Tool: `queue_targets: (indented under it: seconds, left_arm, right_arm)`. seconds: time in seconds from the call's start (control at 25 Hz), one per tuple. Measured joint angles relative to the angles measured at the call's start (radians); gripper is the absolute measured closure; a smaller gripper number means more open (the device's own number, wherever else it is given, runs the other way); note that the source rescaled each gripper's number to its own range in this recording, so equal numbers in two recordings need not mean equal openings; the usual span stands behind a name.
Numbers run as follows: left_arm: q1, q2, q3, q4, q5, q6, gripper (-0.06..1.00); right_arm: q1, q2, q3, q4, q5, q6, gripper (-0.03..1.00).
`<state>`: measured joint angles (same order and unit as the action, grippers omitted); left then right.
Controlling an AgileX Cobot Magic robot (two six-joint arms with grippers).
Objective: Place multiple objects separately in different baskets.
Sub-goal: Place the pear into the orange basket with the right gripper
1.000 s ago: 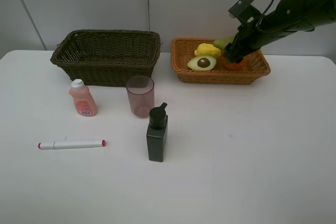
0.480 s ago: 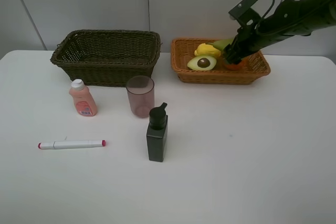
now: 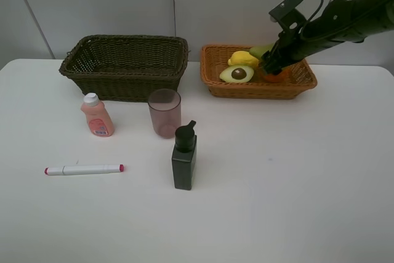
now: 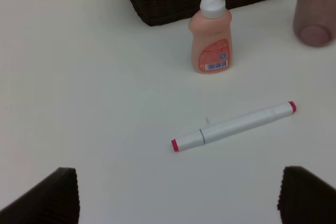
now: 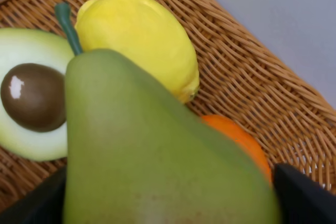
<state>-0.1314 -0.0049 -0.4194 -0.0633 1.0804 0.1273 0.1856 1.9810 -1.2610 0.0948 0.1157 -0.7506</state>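
Observation:
In the shallow orange-tan basket [image 3: 258, 89] lie the avocado half [image 3: 237, 74], lemon [image 3: 243, 59] and orange [image 3: 275, 77]. My right gripper [image 3: 271, 66] hangs over them. The green pear [image 5: 147, 150] fills the gap between its fingers, and contact does not show. The dark basket [image 3: 126, 37] stands empty at the back left. In front of it are the peach bottle [image 3: 96, 116], pinkish cup [image 3: 164, 113], dark pump bottle [image 3: 184, 158] and marker [image 3: 83, 169]. My left gripper [image 4: 178, 203] is open above the table near the marker [image 4: 233, 126], holding nothing.
The two baskets stand side by side at the back of the white table [image 3: 295, 183], near the wall. The left arm does not show in the high view.
My right arm has stayed over the tan basket with the pear still between its fingers. Nothing on the table has moved.

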Motion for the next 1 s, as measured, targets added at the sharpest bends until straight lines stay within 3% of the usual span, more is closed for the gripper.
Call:
queue_targets:
  seconds: [0.08,0.12,0.24,0.76,1.0]
  left_arm:
    - [0.000,0.000,0.000,0.000,0.000,0.000,-0.06]
    - [0.000,0.000,0.000,0.000,0.000,0.000,-0.06]
    - [0.000,0.000,0.000,0.000,0.000,0.000,-0.06]
    - [0.000,0.000,0.000,0.000,0.000,0.000,-0.06]
    - [0.000,0.000,0.000,0.000,0.000,0.000,-0.06]
  right_arm:
    - [0.000,0.000,0.000,-0.009,0.000,0.000,0.16]
    - [0.000,0.000,0.000,-0.009,0.000,0.000,0.08]
    - [0.000,0.000,0.000,-0.009,-0.003,0.000,-0.01]
    - [0.000,0.000,0.000,-0.009,-0.001,0.000,-0.03]
    - [0.000,-0.049,0.000,0.027,0.045,0.000,-0.03]
